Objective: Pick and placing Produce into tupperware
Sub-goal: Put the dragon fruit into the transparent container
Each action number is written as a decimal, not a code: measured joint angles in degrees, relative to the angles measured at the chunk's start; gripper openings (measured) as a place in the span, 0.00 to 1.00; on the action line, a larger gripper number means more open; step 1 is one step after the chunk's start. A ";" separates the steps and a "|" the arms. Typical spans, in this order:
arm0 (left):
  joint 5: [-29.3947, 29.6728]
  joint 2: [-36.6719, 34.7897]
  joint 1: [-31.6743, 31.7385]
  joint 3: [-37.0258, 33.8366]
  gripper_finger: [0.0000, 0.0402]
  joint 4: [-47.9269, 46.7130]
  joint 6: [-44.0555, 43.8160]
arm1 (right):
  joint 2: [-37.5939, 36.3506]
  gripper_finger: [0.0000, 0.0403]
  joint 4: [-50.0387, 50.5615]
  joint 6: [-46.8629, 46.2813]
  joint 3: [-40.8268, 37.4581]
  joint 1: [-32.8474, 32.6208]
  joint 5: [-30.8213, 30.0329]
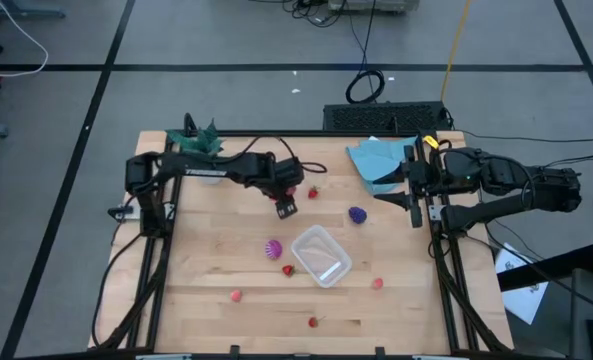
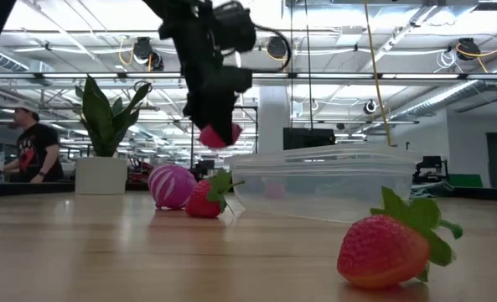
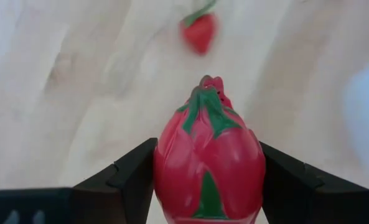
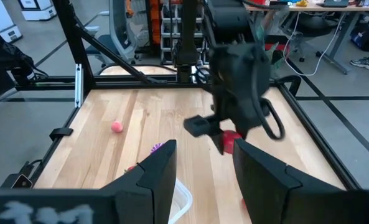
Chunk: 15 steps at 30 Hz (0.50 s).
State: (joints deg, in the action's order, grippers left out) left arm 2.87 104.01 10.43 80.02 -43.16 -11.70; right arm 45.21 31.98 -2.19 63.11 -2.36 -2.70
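Note:
My left gripper (image 1: 285, 207) hangs above the table's middle, just far-left of the clear tupperware (image 1: 321, 255), shut on the larger red piece (image 3: 208, 168), which has green leaf markings. My right gripper (image 1: 416, 207) waits open at the table's right edge; in its wrist view the gap between the fingers (image 4: 203, 171) is empty. On the wood lie a dark purple fruit (image 1: 357, 214), a magenta striped one (image 1: 273, 249), a strawberry (image 1: 288, 270) and small red and pink berries. The empty tupperware (image 2: 323, 180) rests on its base. My left gripper pinches the larger red piece by its two flanks (image 3: 162, 174), one dark finger (image 3: 134, 174) on each side. The fingers point down from above. The fruit's green-tipped end (image 3: 210, 84) points away from the wrist. It is lifted clear of the table (image 2: 219, 134).
A blue cloth (image 1: 381, 160) lies at the far right corner and a green potted plant (image 1: 201, 135) at the far left. A black frame (image 1: 161, 260) rims the table. A strawberry (image 2: 390, 247) sits near the front edge. A person (image 2: 32, 143) stands in the room behind.

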 joint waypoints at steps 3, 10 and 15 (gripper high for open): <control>-1.22 -2.05 -2.69 0.01 0.58 1.40 -2.93 | 0.00 0.37 -0.43 0.04 0.00 0.01 0.00; -1.55 -2.76 -11.30 1.65 0.58 7.21 -4.99 | 0.05 0.37 -1.62 0.30 -0.01 0.01 -0.01; -1.20 -0.05 -16.21 8.26 0.58 6.34 -5.27 | 0.45 0.37 -2.64 0.20 -0.02 0.01 -0.02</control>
State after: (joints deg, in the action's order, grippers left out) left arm 1.67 103.95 -5.77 88.28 -36.82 -16.97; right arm 45.66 29.34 -1.99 63.09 -2.35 -2.72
